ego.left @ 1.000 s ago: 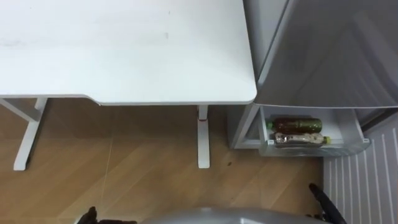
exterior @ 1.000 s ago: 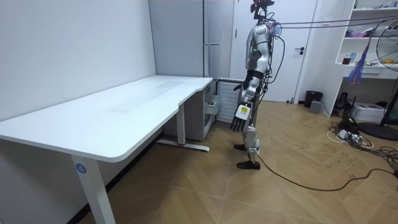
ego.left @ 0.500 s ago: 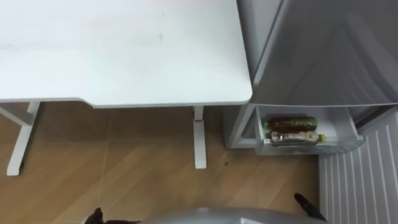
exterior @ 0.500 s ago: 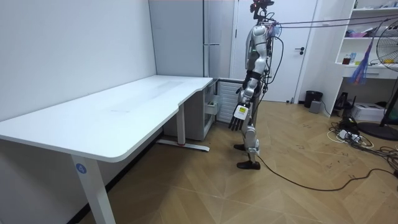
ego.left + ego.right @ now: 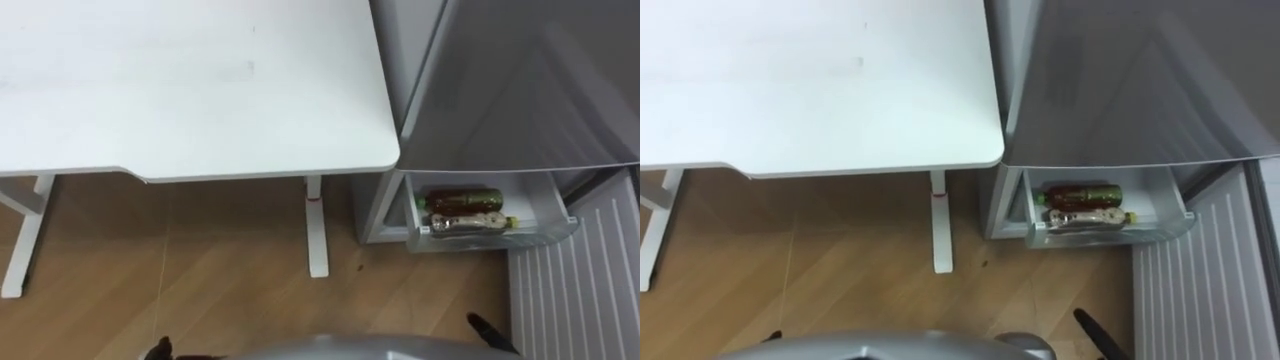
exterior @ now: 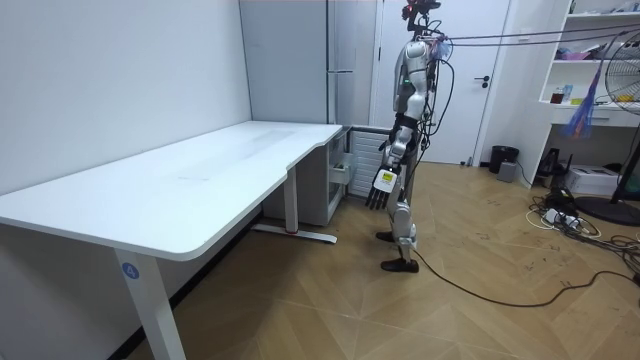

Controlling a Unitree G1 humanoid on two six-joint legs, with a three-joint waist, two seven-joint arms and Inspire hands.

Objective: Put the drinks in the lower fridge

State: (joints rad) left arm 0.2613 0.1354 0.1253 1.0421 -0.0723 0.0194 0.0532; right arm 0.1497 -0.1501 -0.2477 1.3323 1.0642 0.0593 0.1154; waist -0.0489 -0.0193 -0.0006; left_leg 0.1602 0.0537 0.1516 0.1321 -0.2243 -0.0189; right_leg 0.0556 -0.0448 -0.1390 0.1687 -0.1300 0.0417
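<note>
Standing upright on the wood floor [image 6: 300, 300], facing the grey fridge [image 5: 520, 80], white counter [image 5: 200, 90] on the left side, arms down.

1. Wood floor: pale planks, running under counter and fridge alike.
2. Counter: white, long, flat; right edge just beside the fridge's side wall. 1 white leg [image 5: 316, 225] with a small red mark near its top, footed on the floor near the fridge's base.
3. Fridge: tall, grey, flat grey front above; lower part open to the eye views.
4. Ribbed panel [image 5: 575, 290]: white, ridged, at the right of the lower fridge, reaching down to the eye views' lower right corner.
5. Lower drawer [image 5: 545, 212]: pale, translucent walls, showing below the grey front.
6. Drinks: 2 bottles, both lying on their sides inside the lower drawer, parallel and close together.
   - Rear bottle [image 5: 463, 198]: dark brown, green toward its right end.
   - Front bottle [image 5: 465, 222]: paler, yellow cap at its right end.
7. Left hand [image 6: 384, 182]: hanging in front of the thigh in the room view, holding nothing, fingers straight and loose, pointing down.
8. Right hand [image 5: 488, 333]: dark tip at the lower right of the eye views, above the floor just beside the ribbed panel. State of its fingers: cannot tell.
</note>
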